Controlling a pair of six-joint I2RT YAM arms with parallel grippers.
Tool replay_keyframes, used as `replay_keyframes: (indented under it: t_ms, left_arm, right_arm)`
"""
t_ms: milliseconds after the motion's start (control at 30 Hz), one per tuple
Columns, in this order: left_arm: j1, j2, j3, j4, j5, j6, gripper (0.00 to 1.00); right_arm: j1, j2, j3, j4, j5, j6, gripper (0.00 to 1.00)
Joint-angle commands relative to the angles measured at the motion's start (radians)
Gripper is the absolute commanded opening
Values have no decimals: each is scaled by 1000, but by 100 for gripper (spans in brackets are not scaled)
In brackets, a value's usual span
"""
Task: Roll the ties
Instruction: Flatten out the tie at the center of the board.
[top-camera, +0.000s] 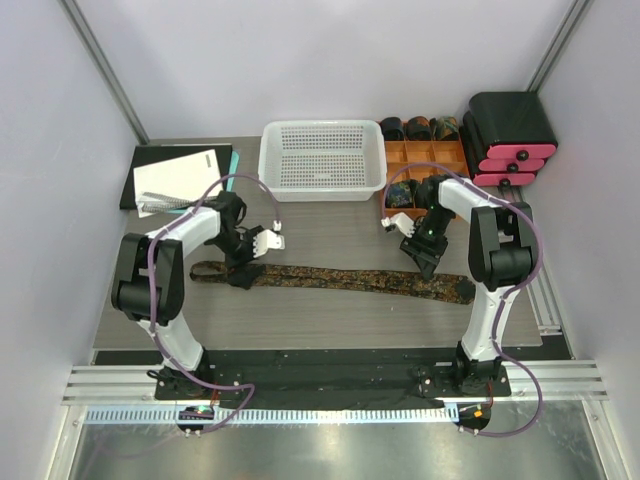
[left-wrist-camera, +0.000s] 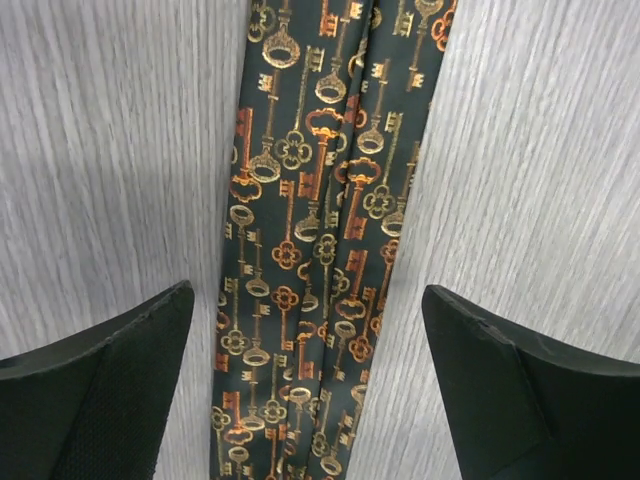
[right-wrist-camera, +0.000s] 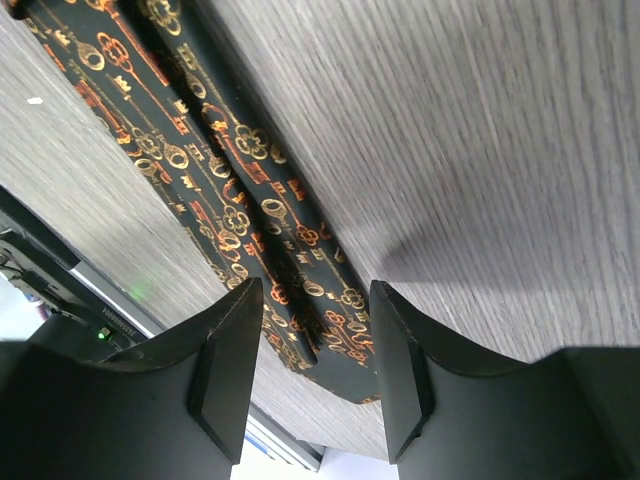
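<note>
One of the ties (top-camera: 340, 279), dark with a gold and orange key pattern, lies flat and unrolled across the table, its wider end to the right. My left gripper (top-camera: 245, 270) hovers over its narrow left part. In the left wrist view the tie (left-wrist-camera: 310, 200) runs between the widely open jaws of the left gripper (left-wrist-camera: 308, 300), and neither finger touches it. My right gripper (top-camera: 425, 262) hangs over the wide end. In the right wrist view the right gripper (right-wrist-camera: 315, 300) is open, and the tie's end (right-wrist-camera: 200, 160) lies on the table beyond its fingers.
A white mesh basket (top-camera: 322, 160) stands at the back centre. To its right is an orange compartment tray (top-camera: 430, 152) with three rolled ties (top-camera: 418, 127) in its back row. A black and red drawer box (top-camera: 512, 135) is at the far right. Papers and a notebook (top-camera: 180, 178) lie back left.
</note>
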Motion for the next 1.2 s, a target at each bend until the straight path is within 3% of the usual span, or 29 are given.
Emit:
replay_keyframes:
  t_ms: [0, 200, 333, 733, 833, 867, 900, 933, 967, 1033, 1167]
  left_arm:
    - [-5, -4, 2, -58, 6, -9, 92]
    - [-11, -100, -140, 128, -46, -94, 81]
    - [-17, -184, -247, 255, -57, -88, 62]
    - [-59, -267, -348, 338, -80, -114, 15]
    - [-68, -297, -372, 384, -95, -114, 12]
    - [-69, -321, -380, 393, -86, -112, 15]
    - [-69, -333, -377, 399, -66, -114, 25]
    - [-72, -346, -368, 399, -46, -121, 56]
    - [-80, -355, -344, 399, -28, -136, 69]
    - [-127, -352, -310, 399, 1, -195, 82]
    - [-238, -281, -205, 401, -5, -285, 90]
  right_arm:
    - [0, -4, -2, 1, 16, -15, 52]
    - [0, -3, -11, 1, 28, -15, 50]
    - [-9, 0, -11, 1, 35, -20, 49]
    - [-15, 14, -5, 21, 58, -46, 43]
    - [-23, 8, -5, 26, 71, -70, 43]
    - [-27, 8, -4, 29, 76, -82, 42]
    - [-32, 8, 0, 30, 79, -87, 42]
    - [-32, 7, 3, 23, 76, -89, 42]
    - [-34, -4, 16, 12, 64, -101, 43]
    - [-35, -21, 26, -13, 26, -107, 47]
    - [-34, -72, 64, -71, -56, -110, 52]
